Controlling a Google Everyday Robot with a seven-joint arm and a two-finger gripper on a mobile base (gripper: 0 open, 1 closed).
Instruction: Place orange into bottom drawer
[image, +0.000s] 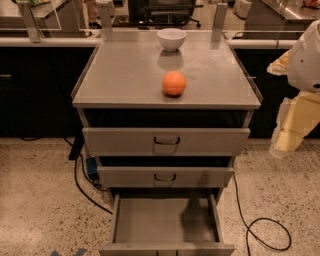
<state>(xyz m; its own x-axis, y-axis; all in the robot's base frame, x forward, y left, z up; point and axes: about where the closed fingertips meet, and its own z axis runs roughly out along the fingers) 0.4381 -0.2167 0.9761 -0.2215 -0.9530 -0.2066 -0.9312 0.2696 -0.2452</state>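
Grey metal cabinet (125, 75), seen from the front & slightly above, standing on a speckled floor (40, 200).

(a) Flat top w/ low raised rims at left & right. The orange (174, 83) sits on it near the front edge, approx. centred left-to-right, w/ nothing touching it. A white bowl (171, 39) stands upright near the back edge, almost directly behind the orange & well apart from it.

(b) Three drawers below the top. The top drawer (166, 141) & middle drawer (165, 177) each carry a dark handle at the centre of the front; both are pulled out a little, w/ a dark gap above each. The bottom drawer (150, 220) is pulled out much farther toward the camera. Its inside is bare grey, w/ a darker shadow over the right part. Its front panel is cut off by the lower frame edge.

(c) Robot arm (310, 55) enters at the right edge as a white rounded shell, level w/ the cabinet top in the picture only. Pale yellow segments hang below it, blurred. The lowest one is prob. the gripper (286, 140), beside the cabinet's right side at about top-drawer height in the picture only, well apart from the orange & holding nothing visible. It is open.

(d) A black cable (260, 225) loops on the floor right of the cabinet. A second cable runs down the left side past a small blue object (91, 167). Dark counters (40, 90) stand behind.
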